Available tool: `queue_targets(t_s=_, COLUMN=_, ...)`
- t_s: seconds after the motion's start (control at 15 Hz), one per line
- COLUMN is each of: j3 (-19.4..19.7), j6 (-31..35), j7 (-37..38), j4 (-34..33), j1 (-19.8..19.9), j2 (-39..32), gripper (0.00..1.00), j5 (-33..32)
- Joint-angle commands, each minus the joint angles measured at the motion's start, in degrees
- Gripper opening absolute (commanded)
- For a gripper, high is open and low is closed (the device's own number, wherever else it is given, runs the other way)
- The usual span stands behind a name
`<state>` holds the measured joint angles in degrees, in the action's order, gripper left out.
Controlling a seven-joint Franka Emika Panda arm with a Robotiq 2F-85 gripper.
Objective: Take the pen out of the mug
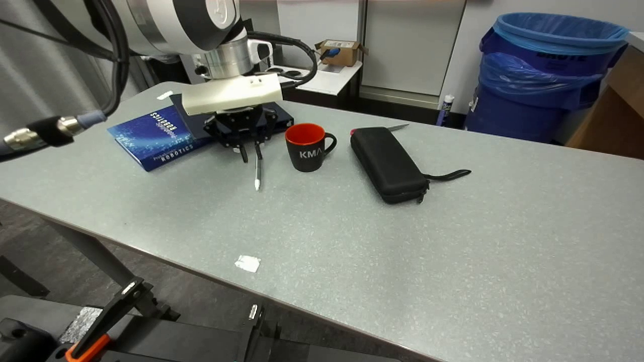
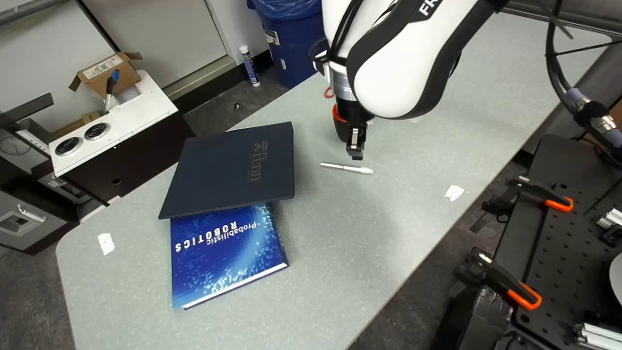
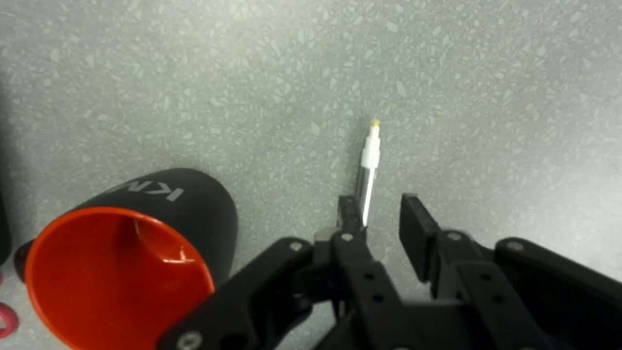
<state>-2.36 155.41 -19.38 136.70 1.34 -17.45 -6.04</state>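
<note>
The pen [image 3: 370, 163] is lying on the counter [image 1: 453, 261], outside the mug [image 1: 307, 155], and its line relative to the end effector [image 3: 380, 204] is governing the coming move. The two fingers [image 3: 419, 228] are standing apart, clamping nothing. In the wrist view the pen's long axis is running nearly up and down the frame, just right of center, leaning slightly right toward its yellow-tipped top. Its lower end is disappearing behind the finger nearer the left of the frame, so the pen is lining up with that finger rather than with the middle of the gap. In both exterior views the end effector is hovering just up the frame from the pen; whether a finger is touching it, the views are not showing.

The taking-out is looking finished, and the next move is probably calling for a straight lift away; a sideways drift would be risking a nudge that sets the pen rolling.

The mug is standing upright, filling the lower left of the wrist view; the part of its red interior that is showing there is holding nothing visible, the frame edge cutting off the rest. In an exterior view the zip pouch [image 1: 390, 163] is lying right of the mug, its contents hidden. The bin [image 1: 515, 113] at upper right and the cardboard box [image 1: 344, 56] at upper middle are not revealing what they are holding.
</note>
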Motion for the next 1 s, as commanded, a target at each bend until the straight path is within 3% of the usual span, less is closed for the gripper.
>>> queue_targets(t_s=0.0, j3=-1.9, j6=-0.5, j7=-2.3, j4=-0.1, j1=1.6, j2=0.6, gripper=0.62, j5=1.6)
queue_targets(t_s=0.33, j3=-3.3, j6=-0.7, j7=-3.8, j4=-0.5, j1=2.9, j2=1.4, gripper=0.99, j5=4.0)
queue_targets(t_s=0.67, j3=-4.3, j6=-2.7, j7=-5.1, j4=-2.5, j1=3.9, j2=0.7, gripper=1.0, j5=5.8)
queue_targets(t_s=0.73, j3=-2.8, j6=-0.5, j7=-2.3, j4=-1.5, j1=2.3, j2=0.4, gripper=1.0, j5=3.2)
queue_targets(t_s=0.93, j3=-2.8, j6=-0.5, j7=-2.4, j4=-1.5, j1=2.3, j2=0.2, gripper=1.0, j5=3.3)
